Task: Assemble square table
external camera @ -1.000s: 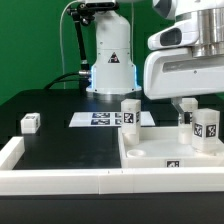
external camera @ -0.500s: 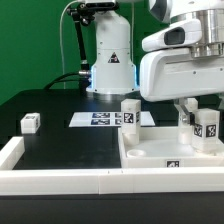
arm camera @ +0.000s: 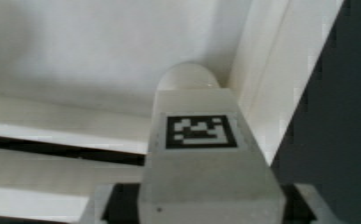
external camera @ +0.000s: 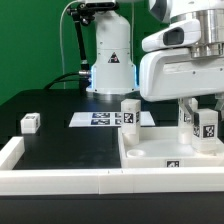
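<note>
The square table's white slab [external camera: 160, 152] lies at the exterior view's right, inside the front wall. On it, one white tagged leg post [external camera: 129, 113] stands upright at its far-left corner. A second leg post [external camera: 206, 127] stands near the right edge, and my gripper [external camera: 203, 117] has come down over it. In the wrist view this leg post [arm camera: 198, 130] fills the space between the fingers, and the dark pads [arm camera: 127, 202] lie against both of its sides. The gripper [arm camera: 203, 208] is shut on it. The slab's surface [arm camera: 61, 70] shows behind.
A small white tagged block [external camera: 29, 123] lies on the black table at the exterior view's left. The marker board [external camera: 98, 119] lies flat in front of the robot base [external camera: 110, 60]. A low white wall [external camera: 60, 180] borders the front and left.
The gripper's fingers have closed in from wide apart onto the right leg post. The arm has barely moved, and the gripped leg post has turned a little.
</note>
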You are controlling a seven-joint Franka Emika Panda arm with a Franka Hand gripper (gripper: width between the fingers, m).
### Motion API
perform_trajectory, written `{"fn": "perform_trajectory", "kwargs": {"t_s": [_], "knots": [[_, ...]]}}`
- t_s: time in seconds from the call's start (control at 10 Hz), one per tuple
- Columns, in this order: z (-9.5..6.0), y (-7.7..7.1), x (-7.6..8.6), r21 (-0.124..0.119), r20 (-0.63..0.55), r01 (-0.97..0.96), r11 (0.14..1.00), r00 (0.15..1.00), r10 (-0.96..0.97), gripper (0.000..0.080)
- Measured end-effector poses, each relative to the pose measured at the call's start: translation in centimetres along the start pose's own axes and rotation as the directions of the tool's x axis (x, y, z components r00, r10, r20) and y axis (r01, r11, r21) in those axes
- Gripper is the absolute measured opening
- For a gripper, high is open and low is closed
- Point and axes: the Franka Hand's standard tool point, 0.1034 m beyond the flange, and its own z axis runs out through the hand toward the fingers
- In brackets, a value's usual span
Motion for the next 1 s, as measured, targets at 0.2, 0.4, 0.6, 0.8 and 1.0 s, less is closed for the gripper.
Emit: {"fn": "perform_trajectory", "kwargs": {"t_s": [0.2, 0.4, 0.6, 0.8, 1.0], "knots": [[0.01, 0.23, 0.01, 0.007, -0.003, -0.201, 0.979, 0.979, 0.201, 0.0289], [0.02, 0.46, -0.03, 0.017, -0.008, -0.411, 0.911, 0.912, 0.411, 0.0290], [0.04, 0.70, -0.06, 0.038, -0.018, -0.597, 0.802, 0.802, 0.597, 0.0290], [0.07, 0.72, -0.15, 0.052, -0.021, -0.741, 0.669, 0.669, 0.743, 0.0294], [0.12, 0.59, -0.31, 0.050, -0.013, -0.874, 0.483, 0.483, 0.875, 0.0296]]}}
